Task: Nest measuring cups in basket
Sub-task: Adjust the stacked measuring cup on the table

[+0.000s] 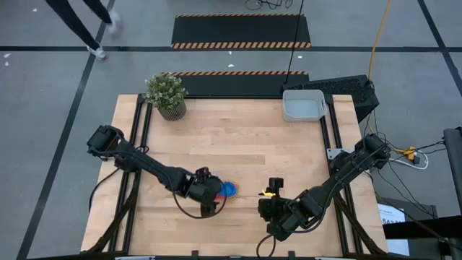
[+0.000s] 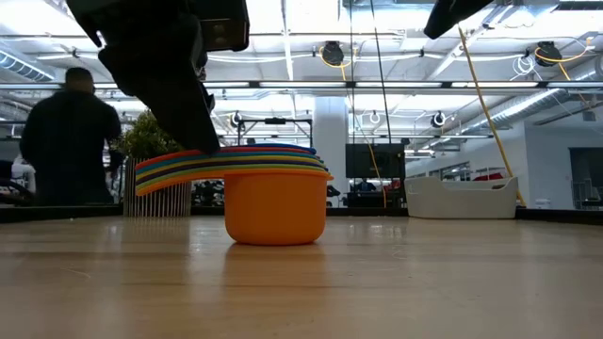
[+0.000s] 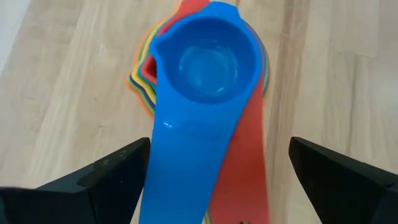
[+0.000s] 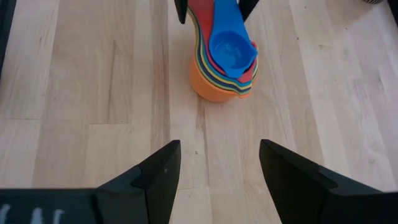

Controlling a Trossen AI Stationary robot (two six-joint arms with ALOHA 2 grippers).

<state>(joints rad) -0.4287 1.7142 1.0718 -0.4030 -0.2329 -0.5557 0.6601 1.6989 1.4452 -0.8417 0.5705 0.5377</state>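
Measuring cups [image 4: 225, 62] stand nested, orange outermost, blue innermost.

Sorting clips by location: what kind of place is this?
Probably a robotics lab or workshop hall: a wooden table on taped floor, ceiling lights and pipes, and a person among equipment behind.

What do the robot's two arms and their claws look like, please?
Both arms are dark, slim and jointed, with black cables looping alongside. The left claw and right claw each have two flat black wedge-shaped fingers; a small yellow mark shows by the right one.

Grey floor [image 1: 43, 108], striped mats [image 1: 242, 32], ceiling lights [image 2: 332, 53]
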